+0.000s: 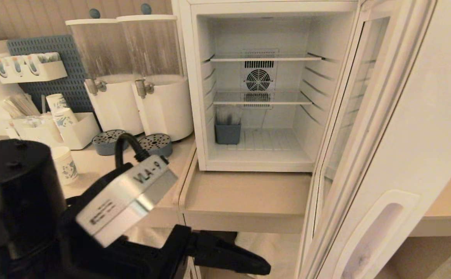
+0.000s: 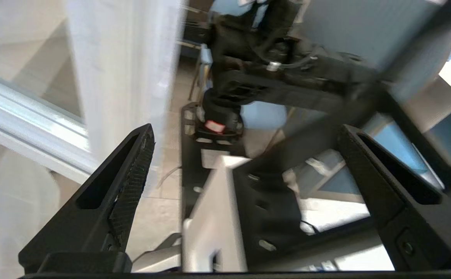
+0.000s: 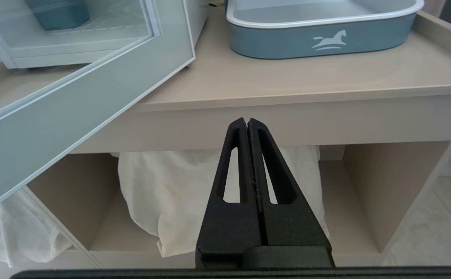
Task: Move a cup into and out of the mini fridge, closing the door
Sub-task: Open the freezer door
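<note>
The fridge (image 1: 260, 93) stands on the worktop (image 1: 244, 193) with its door (image 1: 368, 155) swung wide toward the camera. Inside, only a small grey-blue holder (image 1: 227, 131) sits on the floor of the cabinet; both shelves are bare.

The left claw (image 2: 244, 162) is released, its fingers spread wide and grasping nothing, low in front of the worktop, below the fridge and near its open door. The right claw (image 3: 247, 124) is clenched on nothing, parked below the worktop edge near the door.

Paper cups (image 1: 60, 110) stand in a white bin at the far left, another cup (image 1: 66, 162) alone on the worktop just behind the left arm; which is the cup to move I cannot tell for sure.

Risks, as I judge them:
- The left arm is bulky and close to the lone cup, so a careless swing could topple it.
- A thin paper cup may crush under a hard squeeze.
- The open door juts out, and a reach across could knock it.
</note>
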Controlling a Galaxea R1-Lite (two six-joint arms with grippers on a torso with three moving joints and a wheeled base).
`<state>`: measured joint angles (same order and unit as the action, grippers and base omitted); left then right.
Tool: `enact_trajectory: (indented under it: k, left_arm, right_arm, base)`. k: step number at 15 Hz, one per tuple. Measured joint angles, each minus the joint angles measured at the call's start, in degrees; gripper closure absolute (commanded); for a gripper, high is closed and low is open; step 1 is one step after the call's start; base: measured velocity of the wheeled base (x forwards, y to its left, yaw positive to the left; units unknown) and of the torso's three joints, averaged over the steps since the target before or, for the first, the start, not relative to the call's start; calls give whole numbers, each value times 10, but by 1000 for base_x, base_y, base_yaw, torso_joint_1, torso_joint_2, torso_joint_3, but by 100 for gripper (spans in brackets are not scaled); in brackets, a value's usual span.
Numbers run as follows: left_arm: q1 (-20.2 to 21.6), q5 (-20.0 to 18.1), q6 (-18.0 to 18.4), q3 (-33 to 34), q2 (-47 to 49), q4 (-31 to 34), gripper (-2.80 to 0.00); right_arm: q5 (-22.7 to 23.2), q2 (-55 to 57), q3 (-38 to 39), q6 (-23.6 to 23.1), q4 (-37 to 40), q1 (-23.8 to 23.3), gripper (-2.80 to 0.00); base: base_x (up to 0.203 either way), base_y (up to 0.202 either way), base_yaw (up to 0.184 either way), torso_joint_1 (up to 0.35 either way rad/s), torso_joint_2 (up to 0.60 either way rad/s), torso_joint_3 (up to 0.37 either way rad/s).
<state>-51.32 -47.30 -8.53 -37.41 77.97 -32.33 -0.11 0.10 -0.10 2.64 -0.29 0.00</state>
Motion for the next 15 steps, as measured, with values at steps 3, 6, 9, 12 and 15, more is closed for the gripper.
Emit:
enact_trajectory:
  k: [3, 6, 9, 12, 15]
  left_arm:
    - [6, 3, 5, -23, 53, -32, -280]
    - [10, 23, 6, -33, 85, -35, -280]
    - [26, 57, 18, -41, 112, -34, -280]
    - [31, 57, 20, -46, 129, -35, -280]
    - [29, 55, 21, -69, 154, -35, -280]
  right_arm:
    - [0, 0, 0, 0, 0, 0, 0]
    - [0, 0, 0, 0, 0, 0, 0]
    - [0, 0, 0, 0, 0, 0, 0]
    - [0, 0, 0, 0, 0, 0, 0]
    - [0, 0, 0, 1, 0, 0, 0]
  base:
    - [0, 0, 0, 0, 0, 0]
    - [0, 0, 0, 0, 0, 0]
    - [0, 0, 0, 0, 0, 0]
    - [0, 0, 0, 0, 0, 0]
    - [0, 0, 0, 0, 0, 0]
